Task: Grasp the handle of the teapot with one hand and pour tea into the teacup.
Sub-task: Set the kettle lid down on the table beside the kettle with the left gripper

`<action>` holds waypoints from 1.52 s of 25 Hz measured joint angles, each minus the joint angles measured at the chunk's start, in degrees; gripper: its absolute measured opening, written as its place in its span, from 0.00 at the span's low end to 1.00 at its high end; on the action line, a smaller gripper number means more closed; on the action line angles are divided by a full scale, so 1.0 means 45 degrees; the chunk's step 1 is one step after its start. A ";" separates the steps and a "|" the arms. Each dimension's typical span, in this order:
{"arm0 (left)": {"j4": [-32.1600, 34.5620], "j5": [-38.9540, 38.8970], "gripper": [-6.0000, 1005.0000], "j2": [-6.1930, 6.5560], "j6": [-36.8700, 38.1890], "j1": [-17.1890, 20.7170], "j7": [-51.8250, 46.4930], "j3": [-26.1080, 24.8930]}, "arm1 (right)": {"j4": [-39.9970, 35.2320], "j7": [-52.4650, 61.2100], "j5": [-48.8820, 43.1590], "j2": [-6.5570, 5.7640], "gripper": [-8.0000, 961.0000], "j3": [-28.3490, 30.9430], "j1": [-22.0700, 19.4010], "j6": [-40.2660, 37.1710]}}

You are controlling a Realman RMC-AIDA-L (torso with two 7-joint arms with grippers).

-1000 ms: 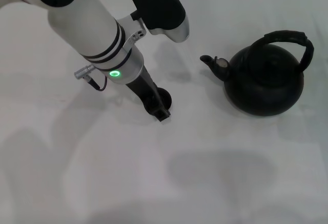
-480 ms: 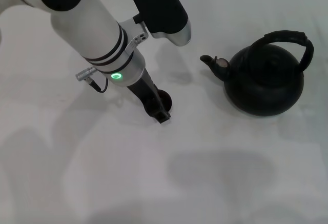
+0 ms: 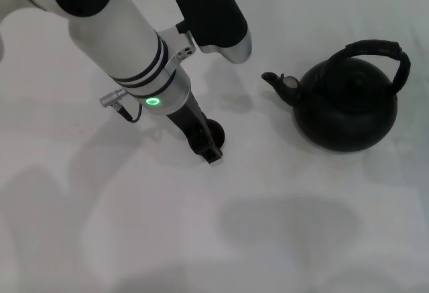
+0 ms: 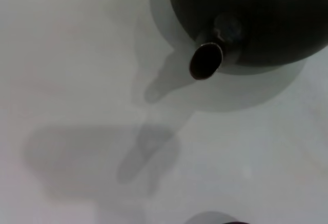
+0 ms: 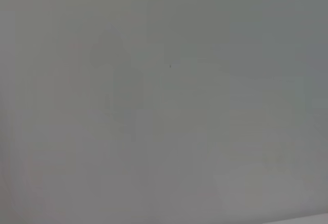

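— Left gripper (image 3: 204,140) first: where is it, and what are its fingers doing?

— Low over the white table (image 3: 281,239), left of centre in the head view, at the end of the big white arm with the green ring light. It sits right at the teacup (image 3: 214,131); the small black cup's rim peeks out just on the gripper's right side, partly covered by it. Whether the fingers grip the cup or merely stand against it, I cannot tell.

— And the teapot?

— Teapot (image 3: 346,108) stands upright on the right side of the table, well apart from the cup. Its spout (image 3: 277,82) points left, toward the left arm. The handle (image 3: 381,50) arches over the top, free of any gripper.

— Does the left wrist view add anything?

— It looks across the table at the teapot's round body (image 4: 256,14) and straight into the open mouth of the spout (image 4: 206,61).

— Right gripper?

— Not visible; its wrist view shows only a blank grey surface.
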 joint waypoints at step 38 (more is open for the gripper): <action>0.0779 0.0308 0.75 0.0038 -0.0174 0.0129 -0.0278 0.0282 | 0.0000 -0.0001 0.0000 0.0000 0.89 -0.0001 0.0015 -0.0031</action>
